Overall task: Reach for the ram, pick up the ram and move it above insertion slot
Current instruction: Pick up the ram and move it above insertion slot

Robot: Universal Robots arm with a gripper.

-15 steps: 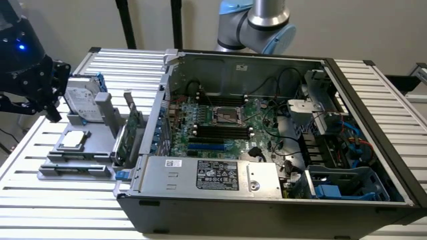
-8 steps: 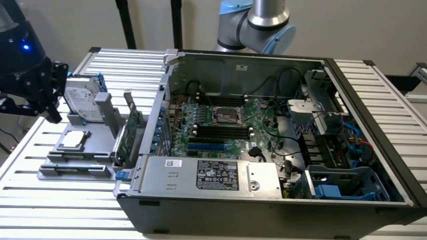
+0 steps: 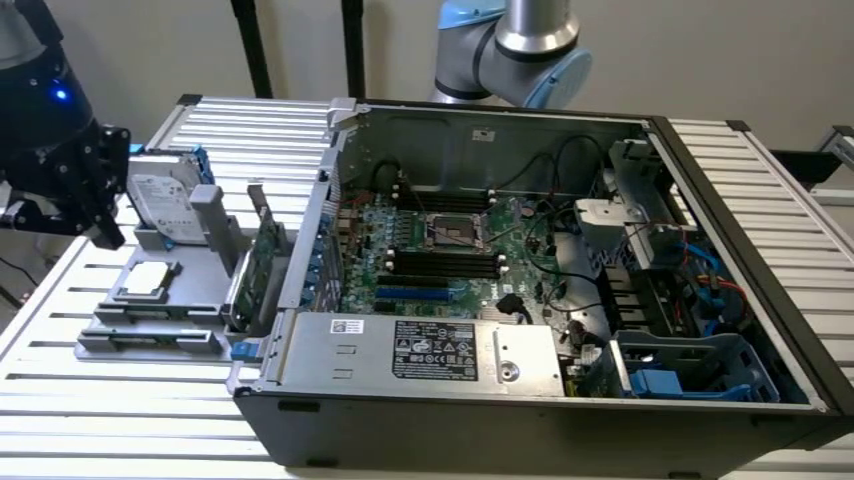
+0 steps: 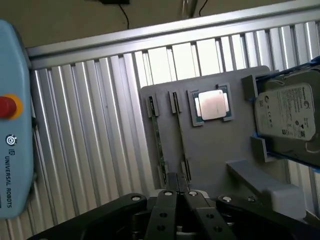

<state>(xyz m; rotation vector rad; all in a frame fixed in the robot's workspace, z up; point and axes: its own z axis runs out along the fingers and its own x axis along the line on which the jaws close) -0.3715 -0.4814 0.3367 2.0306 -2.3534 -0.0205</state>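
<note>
Gripper [image 4: 180,187] hovers near ram [image 4: 157,142]; jaws closed, empty.
Probably light, stiff, fragile: pinch the flat faces mid-length.

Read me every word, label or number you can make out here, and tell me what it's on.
"UNIVERSAL ROBOTS": on the light-blue housing with the red button.
Hard drive label: print too blurred to read.
Power supply stickers: too small to read.
</note>
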